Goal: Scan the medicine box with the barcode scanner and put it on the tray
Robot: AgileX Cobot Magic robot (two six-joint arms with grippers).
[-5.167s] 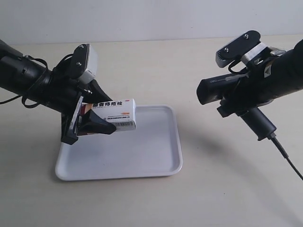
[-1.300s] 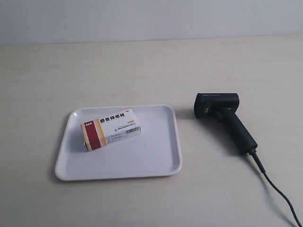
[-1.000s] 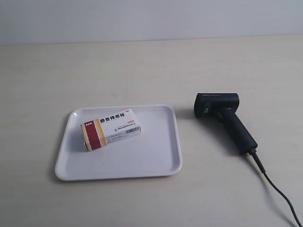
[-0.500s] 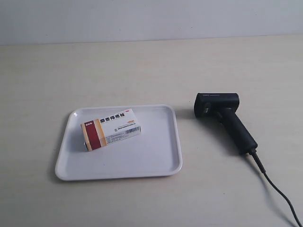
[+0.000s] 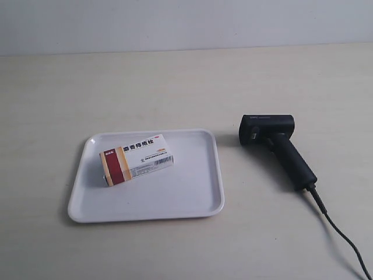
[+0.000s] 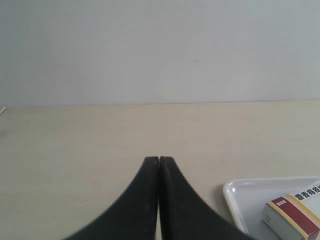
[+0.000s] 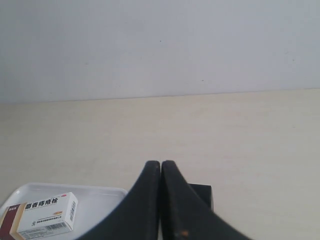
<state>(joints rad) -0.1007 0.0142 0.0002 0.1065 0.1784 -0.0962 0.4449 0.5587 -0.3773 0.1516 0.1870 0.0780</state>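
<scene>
The medicine box (image 5: 137, 158) lies flat on the white tray (image 5: 192, 204), toward the tray's left half, red and orange band at its left end. It also shows as the medicine box (image 6: 294, 214) and the medicine box (image 7: 42, 214) in the wrist views. The black barcode scanner (image 5: 277, 147) lies on the table to the right of the tray, cable trailing off to the lower right; only its head (image 7: 202, 194) peeks out behind the right fingers. My left gripper (image 6: 159, 160) and right gripper (image 7: 161, 163) are both shut and hold nothing. Neither arm appears in the exterior view.
The tray's corner (image 6: 235, 192) sits just beside the left gripper's fingers. The beige tabletop (image 5: 175, 87) runs back to a pale wall. The scanner's thin cable (image 5: 341, 233) crosses the table's lower right.
Five seconds ago both arms were over the table, one holding the box above the tray, the other holding the scanner. Both have withdrawn. Over the last second nothing has moved.
</scene>
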